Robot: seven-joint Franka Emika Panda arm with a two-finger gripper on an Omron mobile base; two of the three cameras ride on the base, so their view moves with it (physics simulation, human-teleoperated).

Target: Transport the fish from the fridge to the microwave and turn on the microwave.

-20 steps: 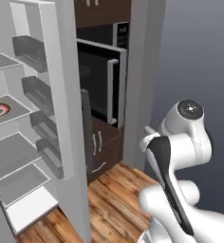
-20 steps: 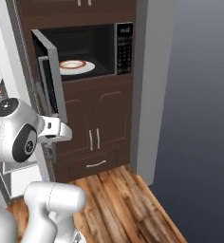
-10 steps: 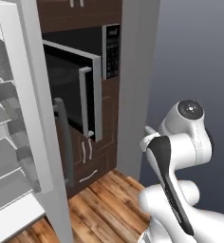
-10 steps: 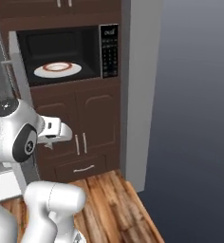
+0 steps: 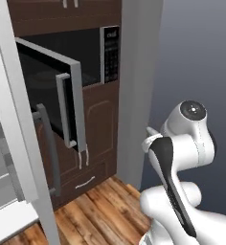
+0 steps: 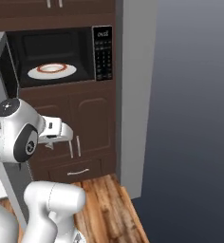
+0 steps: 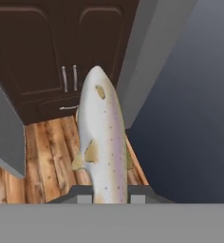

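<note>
The fish (image 7: pixel 103 142), pale silver with a pinkish side stripe, sticks out away from the camera in the hand view. My gripper (image 7: pixel 109 192) is shut on its tail end. It hangs low, in front of the cabinet doors and above the floor. The microwave (image 6: pixel 57 47) stands open higher up, with a white plate with a red-brown ring (image 6: pixel 52 71) inside. Its door (image 5: pixel 52 91) swings out to the left and its keypad (image 6: pixel 103 52) is at the right. The fridge door (image 5: pixel 14 119) with a dark bar handle (image 5: pixel 48 143) stands at the left.
Brown cabinet doors (image 6: pixel 85 123) and a drawer (image 6: pixel 78 171) sit under the microwave. A tall grey panel (image 6: pixel 133 95) borders them on the right. Wooden floor (image 6: pixel 104 204) lies below. Right of the panel is open dark space.
Both base views have swung right: the fridge shelves slid out at the left and the microwave moved further left. The fish stays in the gripper.
</note>
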